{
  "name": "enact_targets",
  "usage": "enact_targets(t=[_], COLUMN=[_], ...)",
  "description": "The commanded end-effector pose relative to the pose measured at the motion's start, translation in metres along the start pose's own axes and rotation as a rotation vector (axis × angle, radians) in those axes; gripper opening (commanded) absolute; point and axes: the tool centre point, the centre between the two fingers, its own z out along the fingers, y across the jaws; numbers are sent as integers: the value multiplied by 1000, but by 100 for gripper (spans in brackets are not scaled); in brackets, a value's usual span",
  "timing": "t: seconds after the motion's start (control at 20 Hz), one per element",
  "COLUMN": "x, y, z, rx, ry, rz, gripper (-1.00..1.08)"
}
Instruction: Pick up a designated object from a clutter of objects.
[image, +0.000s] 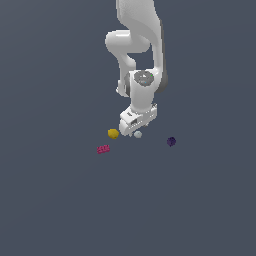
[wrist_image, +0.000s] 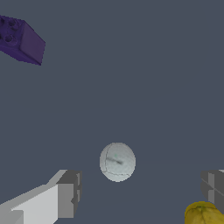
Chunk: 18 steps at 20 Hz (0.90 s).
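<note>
Spread fingers (wrist_image: 65, 194) flanking pale grey-white ball (wrist_image: 117, 161)

Sim render, not a real room: flat, featureless slate-grey ground (image: 50, 200) fills both views, no walls, furniture or edges. Smooth white arm (image: 137, 50) w/ plain shading; tiny toy-like objs, e.g. yellow lump (image: 113, 133), magenta block (image: 103, 149).

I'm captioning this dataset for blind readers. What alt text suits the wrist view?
A pale grey-white ball lies on a dark grey floor between the open gripper's two fingers, untouched. A yellow lump sits beside one finger; a purple studded block lies farther off.
</note>
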Motion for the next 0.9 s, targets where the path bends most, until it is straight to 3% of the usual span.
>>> enact_targets(t=[0.0, 0.85], x=[-5, -12], y=[-6, -13], z=[8, 35], rx=[2, 5], ry=[1, 0], rz=[-29, -57], gripper=[100, 100])
